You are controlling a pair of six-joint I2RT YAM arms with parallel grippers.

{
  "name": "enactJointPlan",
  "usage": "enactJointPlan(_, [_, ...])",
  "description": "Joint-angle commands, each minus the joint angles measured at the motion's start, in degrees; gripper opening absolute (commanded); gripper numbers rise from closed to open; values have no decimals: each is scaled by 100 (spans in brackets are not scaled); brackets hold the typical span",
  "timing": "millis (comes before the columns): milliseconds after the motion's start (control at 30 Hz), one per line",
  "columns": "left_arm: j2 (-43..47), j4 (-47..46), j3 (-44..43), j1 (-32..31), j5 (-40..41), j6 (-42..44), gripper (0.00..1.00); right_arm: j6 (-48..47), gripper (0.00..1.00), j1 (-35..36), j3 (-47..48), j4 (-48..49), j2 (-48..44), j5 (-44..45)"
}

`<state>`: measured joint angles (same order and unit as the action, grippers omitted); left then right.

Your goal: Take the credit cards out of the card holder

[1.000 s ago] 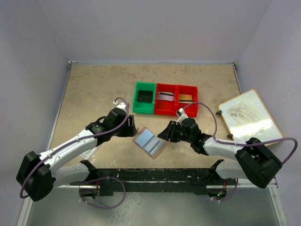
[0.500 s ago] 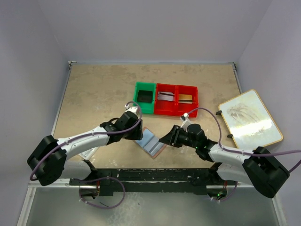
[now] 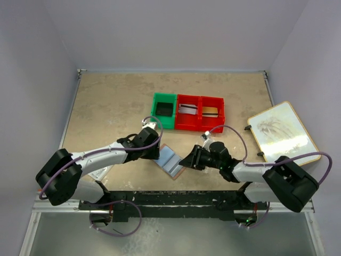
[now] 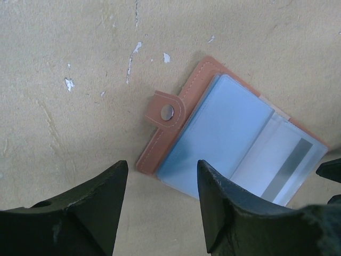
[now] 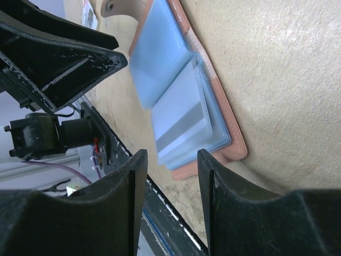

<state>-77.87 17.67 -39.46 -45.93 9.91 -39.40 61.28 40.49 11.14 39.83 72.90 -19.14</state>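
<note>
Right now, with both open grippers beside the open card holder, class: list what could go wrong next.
1. The card holder lies loose on the table; tugging a card may drag it along unless the left gripper pins it.
2. The striped card sits among clear sleeves; the right gripper might pinch sleeve and card together.
3. Both grippers flank one small holder, so they could collide.
</note>
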Motion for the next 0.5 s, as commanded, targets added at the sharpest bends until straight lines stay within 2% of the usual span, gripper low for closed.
enactJointPlan(0, [54, -84, -70, -39, 190, 90, 53, 108, 46, 39, -72, 539, 135, -117])
enactJointPlan(467, [-203, -259, -89, -39, 139, 89, 48, 160, 46, 48, 73, 1105, 683, -55])
